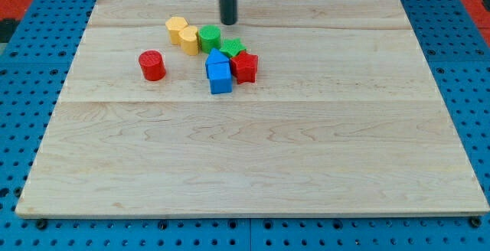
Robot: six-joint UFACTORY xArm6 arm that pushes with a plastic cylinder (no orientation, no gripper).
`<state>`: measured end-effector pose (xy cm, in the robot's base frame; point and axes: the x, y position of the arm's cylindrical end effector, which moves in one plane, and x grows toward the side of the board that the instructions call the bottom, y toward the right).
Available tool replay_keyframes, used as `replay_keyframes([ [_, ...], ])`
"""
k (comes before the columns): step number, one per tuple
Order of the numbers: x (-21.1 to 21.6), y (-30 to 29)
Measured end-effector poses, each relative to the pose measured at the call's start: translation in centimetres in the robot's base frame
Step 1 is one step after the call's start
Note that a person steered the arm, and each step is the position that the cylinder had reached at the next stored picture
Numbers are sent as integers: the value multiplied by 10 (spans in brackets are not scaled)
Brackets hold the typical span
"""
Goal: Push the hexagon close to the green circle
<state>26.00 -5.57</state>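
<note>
1. We have no hand to open or clench; our arm ends in a dark rod, and our tip [228, 23] rests on the wooden board [253, 159] near its top edge, touching no block.
2. The green circle [208, 38] sits just at 7 o'clock from our tip, a small gap between them.
3. Two yellow blocks lie at 9 o'clock of the green circle. The nearer yellow block [189, 40] touches it; the farther yellow block [177, 30] touches the first, at its 10 o'clock. The farther one is the hexagon; the nearer one is a heart.
4. A green star [233, 49] lies at 4 o'clock of the green circle, close beside it.
5. A red star [245, 67] sits at 5 o'clock of the green star, touching it.
6. Two blue blocks are packed against the red star's 9 o'clock side: one blue block [217, 61] above, a blue cube [220, 79] just below it.
7. A red cylinder [152, 65] stands alone at 8 o'clock of the yellow pair, well apart from the cluster.
</note>
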Motion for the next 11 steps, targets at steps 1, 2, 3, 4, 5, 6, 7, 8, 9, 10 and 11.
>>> replay_keyframes([
  [1, 42, -35],
  [2, 60, -37],
  [3, -1, -41],
  [4, -11, -71],
  [5, -9, -130],
  [6, 23, -91],
  [7, 13, -76],
  [8, -18, -76],
  [9, 31, -58],
  [10, 64, -65],
  [11, 41, -103],
])
